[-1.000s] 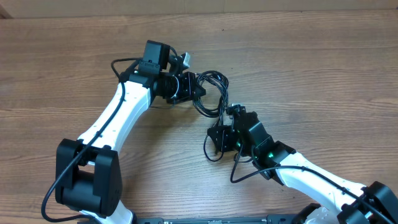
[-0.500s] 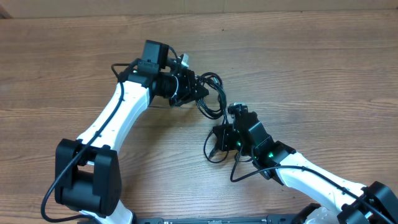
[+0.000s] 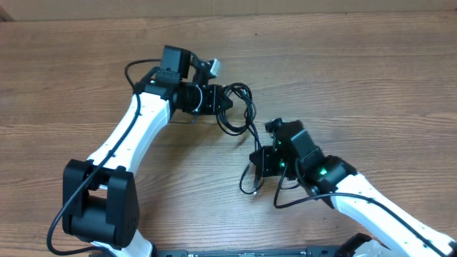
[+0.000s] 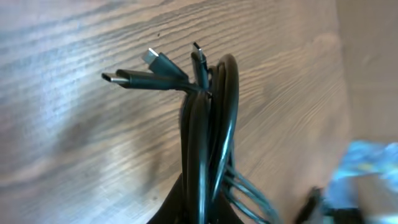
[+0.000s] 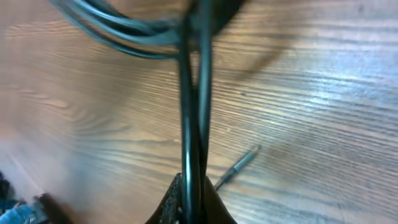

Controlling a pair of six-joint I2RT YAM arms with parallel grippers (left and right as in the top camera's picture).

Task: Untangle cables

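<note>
A: How will the cables [image 3: 241, 113] handle?
B: Light and limp, I'd judge, with a smooth sheath that could slide through a pinch. They hang as a looped bundle above the table [image 3: 371, 71], strung between the two arms. The best hold is probably on a single strand close to a plug, not around the whole bunch.
A: Start at the left, then.
B: The left claw [image 3: 227, 100] is pressed together on several strands at once. In its wrist view the bundle rises out of the grip, and the plugs [image 4: 155, 62] fan out at the top.
A: And the right?
B: The right claw [image 3: 258, 148] is clamped on two strands that run straight up from between its fingers to the loop. A loose lead [image 5: 239, 163] hangs above the table just beside it, outside the grip.
</note>
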